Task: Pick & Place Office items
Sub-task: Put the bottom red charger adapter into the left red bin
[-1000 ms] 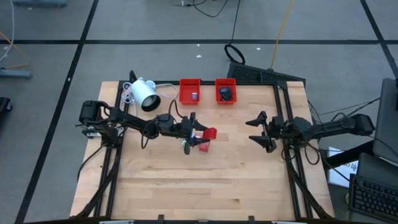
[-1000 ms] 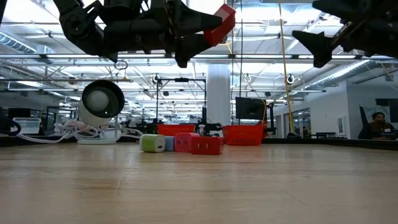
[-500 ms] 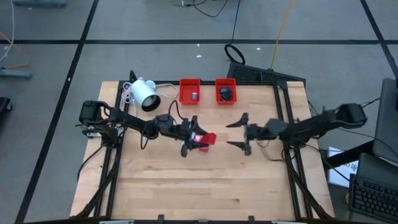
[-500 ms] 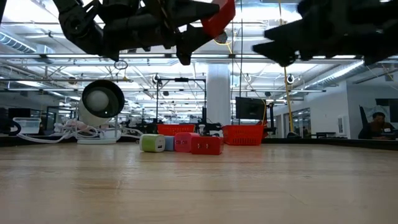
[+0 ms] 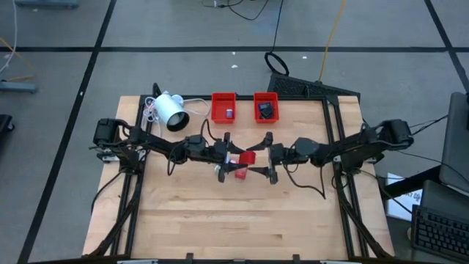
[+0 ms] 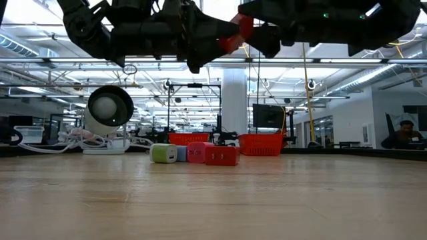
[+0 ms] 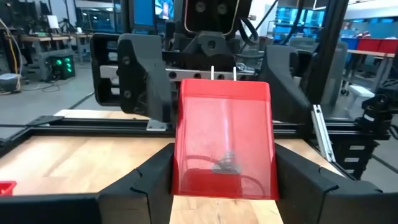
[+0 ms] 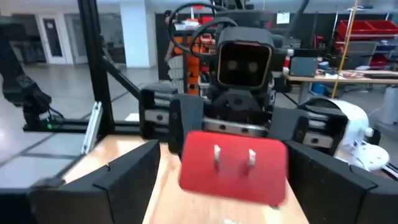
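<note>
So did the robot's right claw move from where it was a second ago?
Yes. The right gripper slid left from near the table's right rail to the middle, and now faces the red block held up by the left gripper.

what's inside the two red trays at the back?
Left red tray holds one small pale piece; right red tray holds a black piece. Anything under those pieces is hidden.
</note>
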Controlling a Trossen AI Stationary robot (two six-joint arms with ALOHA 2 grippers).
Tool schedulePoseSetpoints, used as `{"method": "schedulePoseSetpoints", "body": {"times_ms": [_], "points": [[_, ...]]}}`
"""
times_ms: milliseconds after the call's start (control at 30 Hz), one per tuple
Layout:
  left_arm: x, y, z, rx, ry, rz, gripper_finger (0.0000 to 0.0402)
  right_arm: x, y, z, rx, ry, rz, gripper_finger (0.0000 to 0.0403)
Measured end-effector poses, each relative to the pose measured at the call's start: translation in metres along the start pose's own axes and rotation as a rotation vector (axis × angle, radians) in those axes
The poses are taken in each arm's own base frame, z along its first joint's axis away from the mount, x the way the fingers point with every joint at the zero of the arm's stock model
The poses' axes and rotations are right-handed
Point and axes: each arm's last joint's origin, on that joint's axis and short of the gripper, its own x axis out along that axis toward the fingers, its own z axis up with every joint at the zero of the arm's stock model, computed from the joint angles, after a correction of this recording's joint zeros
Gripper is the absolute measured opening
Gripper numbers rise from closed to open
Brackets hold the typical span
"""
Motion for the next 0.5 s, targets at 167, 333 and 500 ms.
{"method": "schedulePoseSetpoints", "body": {"times_ms": [167, 333, 500], "points": [[0.0, 0.0003, 0.0004, 0.005, -0.004, 0.01, 0.0219, 0.0089, -0.0003, -0.0054, 0.009, -0.011, -0.004, 0.032], [0.0, 0.0001, 0.0005, 0.006, -0.005, 0.01, 0.0212, 0.0105, -0.0004, -0.0082, 0.009, -0.009, -0.004, 0.0306], [0.0, 0.0001, 0.0008, 0.021, -0.009, 0.015, 0.0215, 0.0081, -0.0007, -0.0038, 0.01, -0.004, -0.021, 0.029]]}}
